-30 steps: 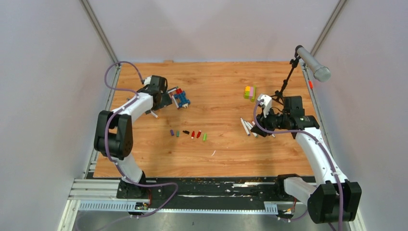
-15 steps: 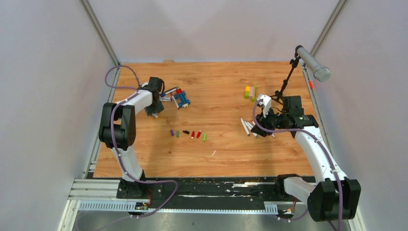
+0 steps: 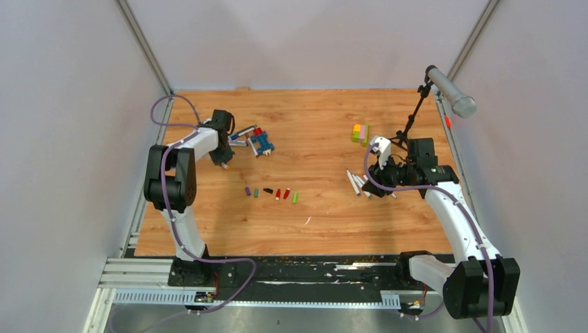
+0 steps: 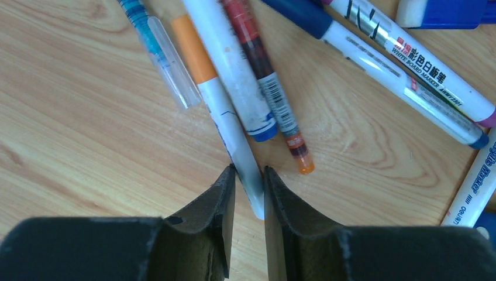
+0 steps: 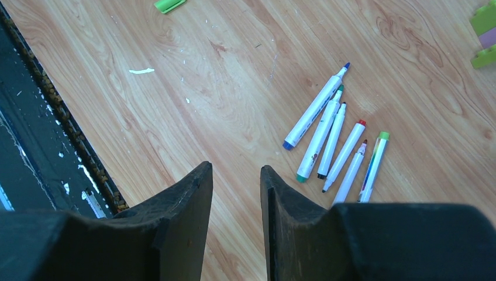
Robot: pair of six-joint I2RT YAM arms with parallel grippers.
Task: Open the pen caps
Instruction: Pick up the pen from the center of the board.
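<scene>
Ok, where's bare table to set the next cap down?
Free: the table between brick figure and block stack; also the strip between caps and near edge. Crowded: capped pens at the left gripper, open pens by the right gripper.

Looking down on a wooden table (image 3: 326,118). Finding a blue-and-red toy brick figure (image 3: 261,141) sitting at about ten o'clock on it. Spotting a yellow, green and pink block stack (image 3: 360,133) standing toward one o'clock, well apart from the figure. Seeing a black microphone stand (image 3: 412,121) rising near two o'clock by the table's edge, carrying a grey microphone (image 3: 451,91) tilting outward. Noticing a small white scrap (image 3: 307,220) lying near six o'clock, and a black rail strip (image 3: 298,267) running along the near edge.
</scene>
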